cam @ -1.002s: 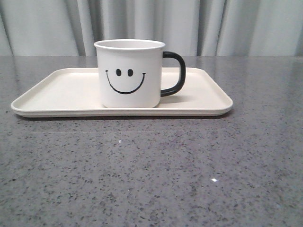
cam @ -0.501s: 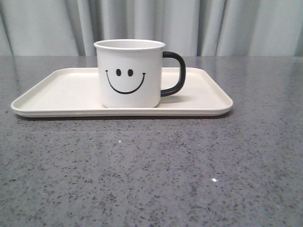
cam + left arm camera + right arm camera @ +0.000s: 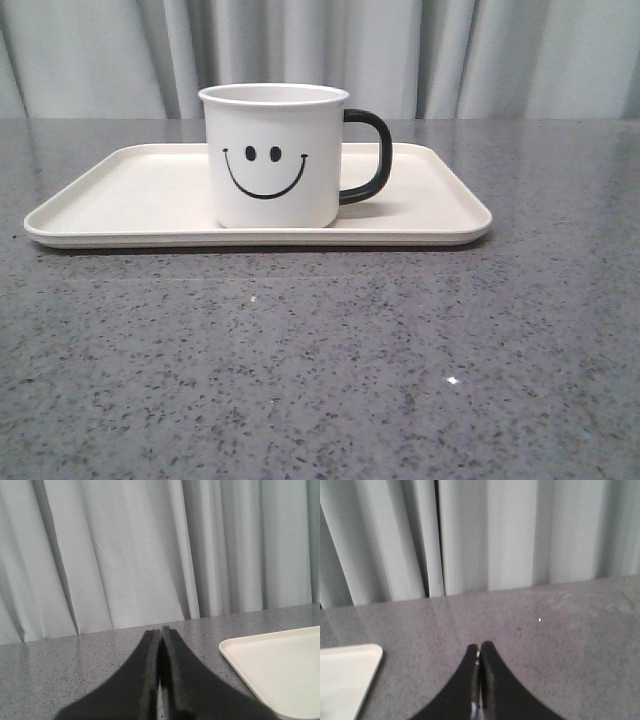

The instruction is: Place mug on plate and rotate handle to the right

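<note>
There, the mug (image 3: 273, 155) stood upright on the plate (image 3: 120, 195), handle (image 3: 368, 155) pointing right (both claws, left claw (image 3: 160, 632) and right claw (image 3: 479, 649), pressed together, well clear of it).

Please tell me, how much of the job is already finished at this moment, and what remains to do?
It looks finished. Done: the mug stands upright on the plate, and its handle points right in the front view. In hand: nothing; the left gripper and right gripper are both shut, empty and away from the mug. Left: nothing visible.
</note>
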`<state>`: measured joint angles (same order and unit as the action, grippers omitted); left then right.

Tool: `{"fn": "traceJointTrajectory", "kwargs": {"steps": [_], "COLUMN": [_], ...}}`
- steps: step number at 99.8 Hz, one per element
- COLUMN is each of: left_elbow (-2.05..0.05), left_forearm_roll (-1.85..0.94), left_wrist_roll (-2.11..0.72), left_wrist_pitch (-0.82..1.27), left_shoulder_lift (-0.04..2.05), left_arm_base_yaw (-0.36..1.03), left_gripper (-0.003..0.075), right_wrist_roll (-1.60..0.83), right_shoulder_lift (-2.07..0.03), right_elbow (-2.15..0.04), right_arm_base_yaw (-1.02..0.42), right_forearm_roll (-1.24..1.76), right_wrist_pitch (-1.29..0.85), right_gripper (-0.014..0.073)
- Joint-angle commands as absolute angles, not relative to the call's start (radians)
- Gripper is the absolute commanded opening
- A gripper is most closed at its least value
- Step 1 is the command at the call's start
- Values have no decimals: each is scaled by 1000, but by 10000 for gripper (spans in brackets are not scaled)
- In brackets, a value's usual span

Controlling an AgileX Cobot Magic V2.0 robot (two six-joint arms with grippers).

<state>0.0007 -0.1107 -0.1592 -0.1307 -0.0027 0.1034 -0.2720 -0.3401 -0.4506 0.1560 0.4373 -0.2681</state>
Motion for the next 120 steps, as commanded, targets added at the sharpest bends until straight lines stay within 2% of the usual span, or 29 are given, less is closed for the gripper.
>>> {"fn": "traceJointTrajectory", "kwargs": {"steps": [1,47,120], "left_elbow": [9,9,9], "left_forearm_roll": [-117,-117,-117], "left_wrist_roll": [-160,-160,-160], "left_wrist_pitch": [-199,-199,-199], "left_shoulder_lift": [-33,-33,-33], "left_arm_base_yaw": [100,100,100], "left_gripper": [-20,-20,-20], "right_wrist_roll": [-274,-274,-274], "right_shoulder_lift": [-296,-115,-22], "right_elbow": [-378,-7,28], "right_arm_base_yaw": [145,100,101], "right_forearm_roll": [441,442,418], "right_wrist_pitch": [-191,-6,-50], "right_gripper": [-58,-58,-58]}}
